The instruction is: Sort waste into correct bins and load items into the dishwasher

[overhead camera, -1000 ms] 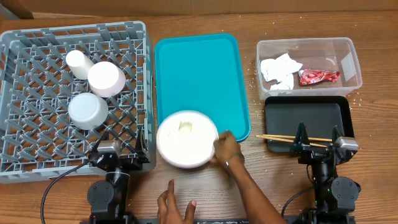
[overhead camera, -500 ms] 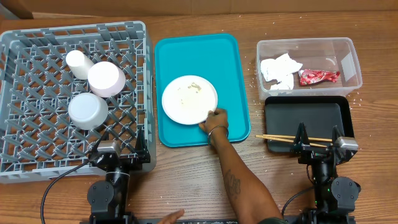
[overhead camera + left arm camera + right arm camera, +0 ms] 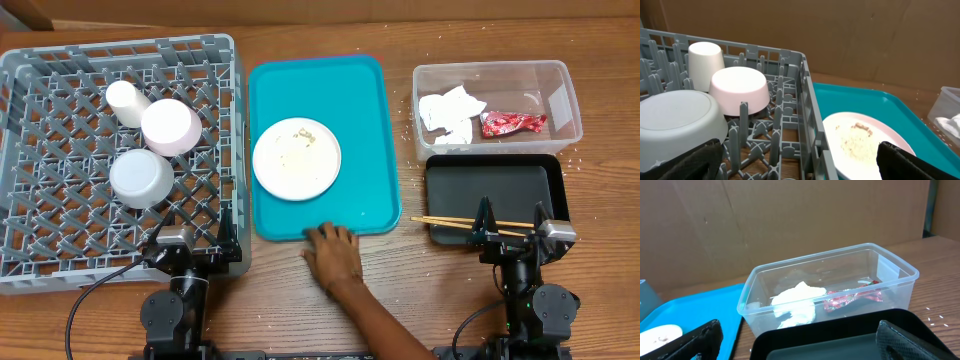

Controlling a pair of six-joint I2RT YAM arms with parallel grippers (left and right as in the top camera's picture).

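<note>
- I see my left hand (image 3: 193, 236) open, empty.
- My right hand (image 3: 512, 228) gapes empty too.
- A white plate (image 3: 296, 159) sits on the teal tray (image 3: 365, 100).

- Overhead: straight down, whole table (image 3: 300, 35).
- Left wrist: low, close, facing dish rack (image 3: 807, 75) and teal tray (image 3: 855, 97).
- Right wrist: low, facing clear tub (image 3: 760, 300); tray shared lower left.

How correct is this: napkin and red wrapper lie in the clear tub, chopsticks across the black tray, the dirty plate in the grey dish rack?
One part is wrong: the overhead view shows the dirty plate on the teal tray, not in the grey dish rack. Napkin, red wrapper, clear tub, chopsticks and black tray are as stated.
</note>
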